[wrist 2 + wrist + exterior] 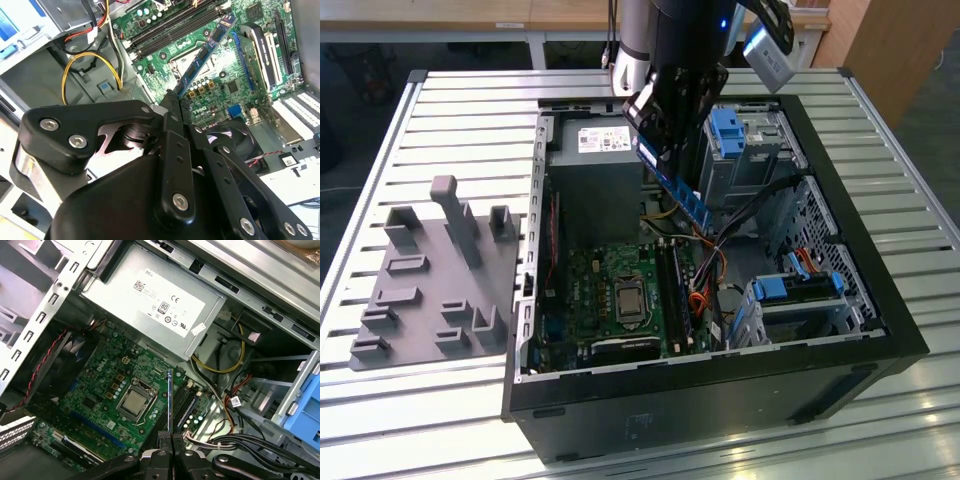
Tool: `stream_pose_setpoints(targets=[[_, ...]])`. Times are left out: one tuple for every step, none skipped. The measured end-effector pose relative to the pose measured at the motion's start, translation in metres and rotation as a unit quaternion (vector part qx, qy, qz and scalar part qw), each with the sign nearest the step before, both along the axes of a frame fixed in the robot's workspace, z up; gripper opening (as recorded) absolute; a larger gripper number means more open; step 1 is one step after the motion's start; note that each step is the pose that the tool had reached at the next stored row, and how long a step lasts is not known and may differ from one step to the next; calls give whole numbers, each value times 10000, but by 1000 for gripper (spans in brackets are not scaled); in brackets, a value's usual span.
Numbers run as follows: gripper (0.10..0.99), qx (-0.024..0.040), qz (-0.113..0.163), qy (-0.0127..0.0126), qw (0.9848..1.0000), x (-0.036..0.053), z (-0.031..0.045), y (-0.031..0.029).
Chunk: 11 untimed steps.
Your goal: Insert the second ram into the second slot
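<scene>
Black sheet-metal computer case (720,400), open on its upper side, lies nearest in the exterior view, on a slatted silver metal counter (470,100). A grey plastic fixture plate (430,280) with upright pegs sits on the counter at the exterior view's left, just beside the case. In the upper middle of the frame, the black gripper (658,150) hangs over the case. Its jaws are closed on one end of the second ram (680,192), a long, thin blue circuit-board stick. The stick slants down above the green motherboard (610,290), clear of it. Chunky bright-blue drive-bay latches (730,130) stand toward the exterior view's right.

In the second wrist view, the gripper (174,97) pinches the second ram (205,52), which reaches out over the motherboard (235,85), near the long black memory slots (170,27) but apart from them.

In the first wrist view, the second ram (170,400) shows edge-on. It extends from the gripper (168,437) between the square silver processor socket (132,404) and the memory slots (186,401). A grey metal power supply (160,300) lies beyond.
</scene>
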<state>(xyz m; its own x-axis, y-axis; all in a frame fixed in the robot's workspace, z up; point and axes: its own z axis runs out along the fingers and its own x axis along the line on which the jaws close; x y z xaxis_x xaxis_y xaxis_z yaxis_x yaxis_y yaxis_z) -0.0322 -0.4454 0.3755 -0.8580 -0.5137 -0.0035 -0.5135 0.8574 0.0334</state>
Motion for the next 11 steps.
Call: stream_pose_setpoints(targets=[[129,0,-15,0,10000,0,0,0],[129,0,-32,0,10000,0,0,0],[129,0,-48,0,10000,0,0,0],[129,0,-63,0,10000,0,0,0],[129,0,-78,0,10000,0,0,0],[129,0,-94,0,10000,0,0,0],[129,0,-112,0,9999,0,0,0],[129,0,-129,0,9999,0,0,0],[129,-1,-152,0,9999,0,0,0],[129,-5,-178,0,9998,0,-1,0],[129,-9,-209,0,9998,0,-3,0]])
